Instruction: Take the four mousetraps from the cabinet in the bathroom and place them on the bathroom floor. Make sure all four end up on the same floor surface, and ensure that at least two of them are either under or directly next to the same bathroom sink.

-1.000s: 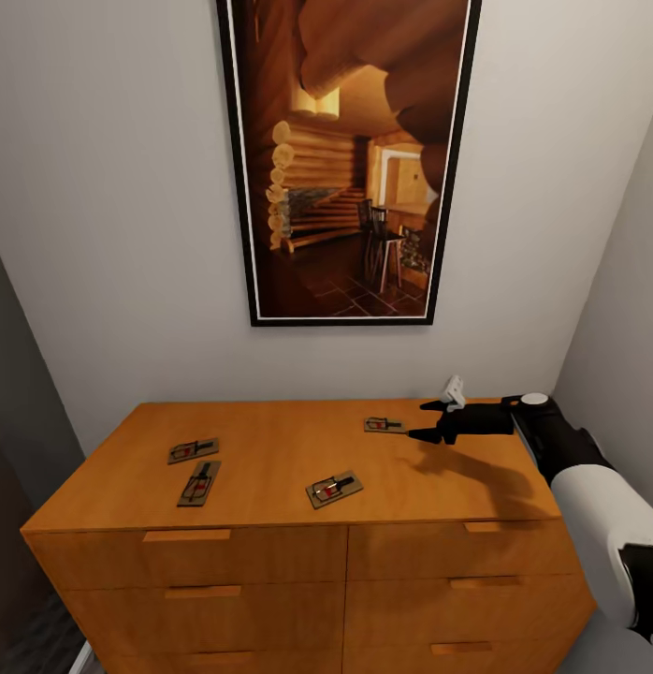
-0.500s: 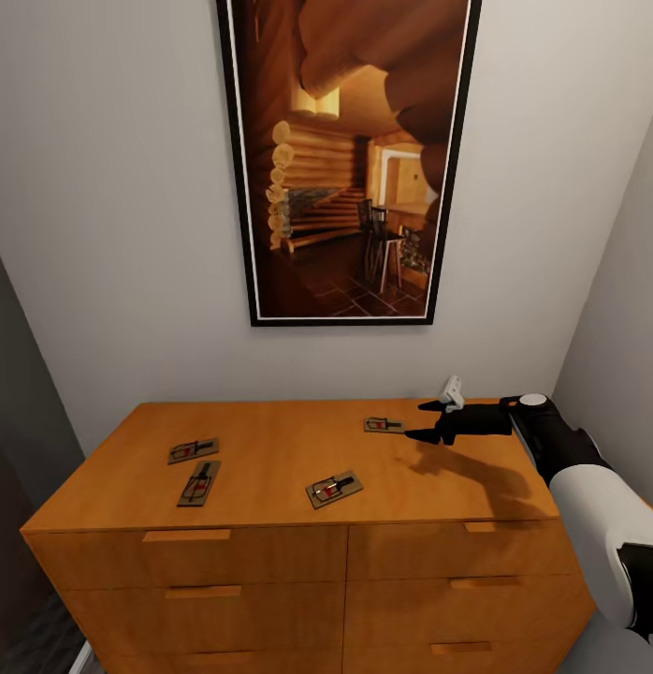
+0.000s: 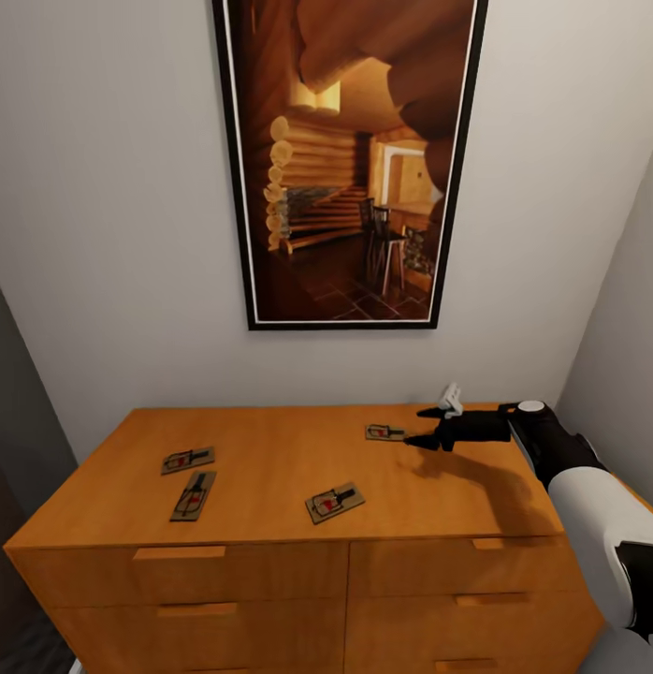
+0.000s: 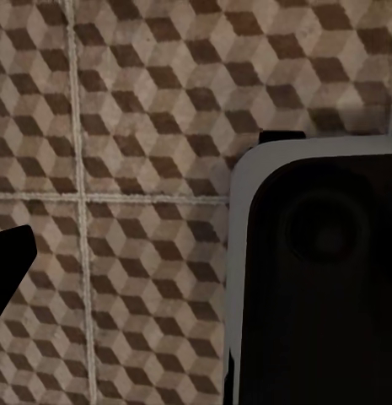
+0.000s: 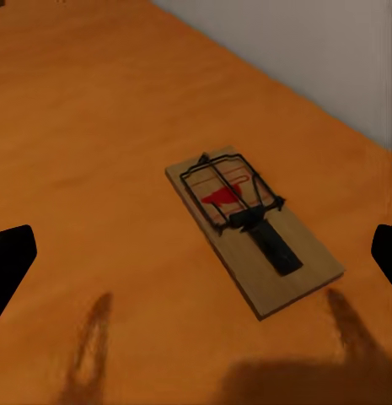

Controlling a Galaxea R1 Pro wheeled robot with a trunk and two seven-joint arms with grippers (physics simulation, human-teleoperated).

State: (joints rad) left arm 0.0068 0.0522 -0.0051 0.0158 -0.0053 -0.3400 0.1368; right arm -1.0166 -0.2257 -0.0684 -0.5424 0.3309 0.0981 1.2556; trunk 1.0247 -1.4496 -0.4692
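- Right gripper (image 3: pixel 427 425) hovers just above the cabinet top with its two black fingers spread apart, holding nothing; the nearest mousetrap (image 3: pixel 385 432) lies just in front of the fingertips, near the back edge. In the right wrist view that same trap (image 5: pixel 253 226) lies flat between the two dark fingertips, not touched by either.
- Left gripper: one dark fingertip (image 4: pixel 10 266) shows over the cube-patterned bathroom floor (image 4: pixel 136 126); whether the jaws are apart or together cannot be told.
- Behind, a tall framed picture (image 3: pixel 345 159) of a log interior hangs on the pale wall.
- Below it, the orange-brown cabinet (image 3: pixel 270 571) fronts the view, drawers closed.
- Smallest, three more traps rest flat on its top: two close together at the left (image 3: pixel 187 460) (image 3: pixel 193 495), one near the front middle (image 3: pixel 335 502).
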